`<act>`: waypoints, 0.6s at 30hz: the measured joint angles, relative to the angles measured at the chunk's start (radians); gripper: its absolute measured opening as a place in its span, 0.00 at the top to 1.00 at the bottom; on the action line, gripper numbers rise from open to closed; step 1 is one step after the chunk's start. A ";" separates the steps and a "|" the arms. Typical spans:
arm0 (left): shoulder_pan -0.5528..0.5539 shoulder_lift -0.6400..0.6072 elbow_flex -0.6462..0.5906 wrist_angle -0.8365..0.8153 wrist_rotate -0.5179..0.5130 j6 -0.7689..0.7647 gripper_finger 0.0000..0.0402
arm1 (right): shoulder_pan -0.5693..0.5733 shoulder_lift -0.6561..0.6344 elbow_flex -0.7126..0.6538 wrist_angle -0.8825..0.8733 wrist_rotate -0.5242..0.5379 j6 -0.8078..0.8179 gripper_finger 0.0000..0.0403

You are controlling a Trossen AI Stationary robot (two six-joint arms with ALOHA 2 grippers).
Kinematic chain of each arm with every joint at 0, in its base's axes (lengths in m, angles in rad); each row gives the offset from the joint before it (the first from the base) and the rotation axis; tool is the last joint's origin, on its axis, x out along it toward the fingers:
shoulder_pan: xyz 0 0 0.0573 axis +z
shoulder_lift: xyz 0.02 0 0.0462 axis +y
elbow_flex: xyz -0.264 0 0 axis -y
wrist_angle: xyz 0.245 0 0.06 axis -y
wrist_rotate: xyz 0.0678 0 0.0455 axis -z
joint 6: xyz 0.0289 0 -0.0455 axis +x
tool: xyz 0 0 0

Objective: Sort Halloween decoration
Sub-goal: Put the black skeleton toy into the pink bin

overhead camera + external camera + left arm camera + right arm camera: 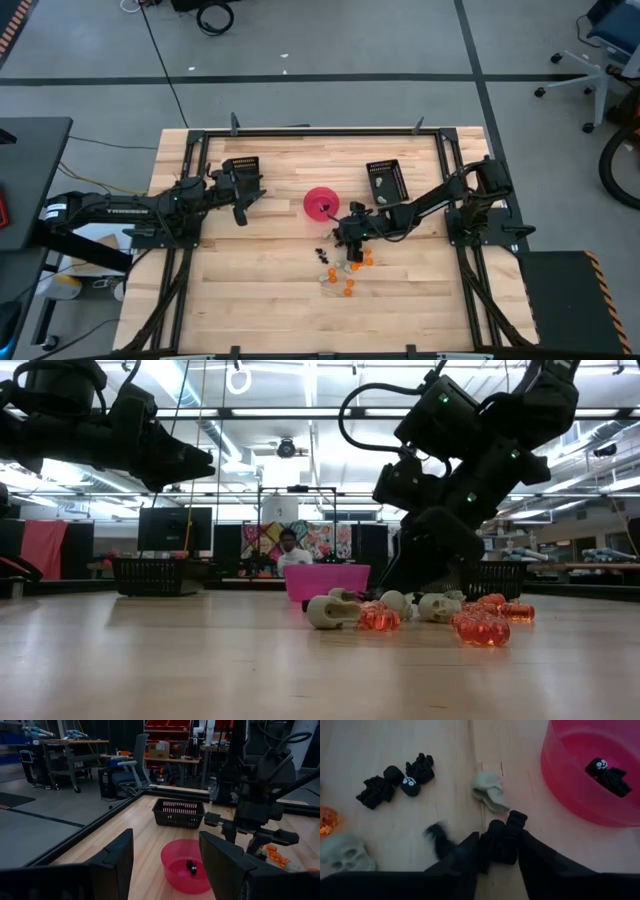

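- The right arm reaches from the counter's right edge toward the middle, its wrist bent down so that the right gripper (pixel 352 237) sits low over the pile of trinkets (pixel 343 268), just beside the pink bowl (pixel 321 203).
- In the right wrist view, its fingers (pixel 465 857) are closing around a black spider trinket (pixel 503 839) just above the wood.
- The left arm stretches in from the left side and hangs above the counter, well apart from the pile; the left gripper (pixel 242 206) is empty with its fingers (pixel 117 857) about half open.
- One black spider (pixel 608 771) lies inside the pink bowl.
- The right wrist view shows two more black spiders (pixel 395 784) lying close together on the wood, two whitish skulls (pixel 490 791), and one orange piece at the frame's edge.
- The low view shows about three pale skulls (pixel 333 610) and several orange pieces (pixel 484 626) in a loose cluster in front of the bowl; the exact orange count cannot be told.
- Two black mesh trays (pixel 385 180) stand toward the far side, one before each arm.
- The counter (pixel 250 290) is light wooden butcher block within a black metal frame.
- Beyond it lie a grey floor, office chairs, shelves, ceiling strip lights and a person (pixel 291 555) seated far off.
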 joint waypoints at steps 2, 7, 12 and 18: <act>0.000 0.000 0.000 0.000 0.000 0.000 0.52 | 0.000 -0.002 0.000 -0.003 0.000 -0.001 0.74; 0.000 0.000 0.000 0.000 0.000 0.000 0.52 | -0.001 -0.024 -0.002 -0.014 0.004 -0.004 0.77; 0.000 0.000 0.000 0.000 0.000 -0.001 0.52 | -0.003 -0.065 -0.005 -0.035 0.014 -0.031 0.78; 0.000 0.000 0.000 0.000 0.000 -0.002 0.52 | -0.003 -0.132 -0.005 -0.042 0.014 -0.058 0.80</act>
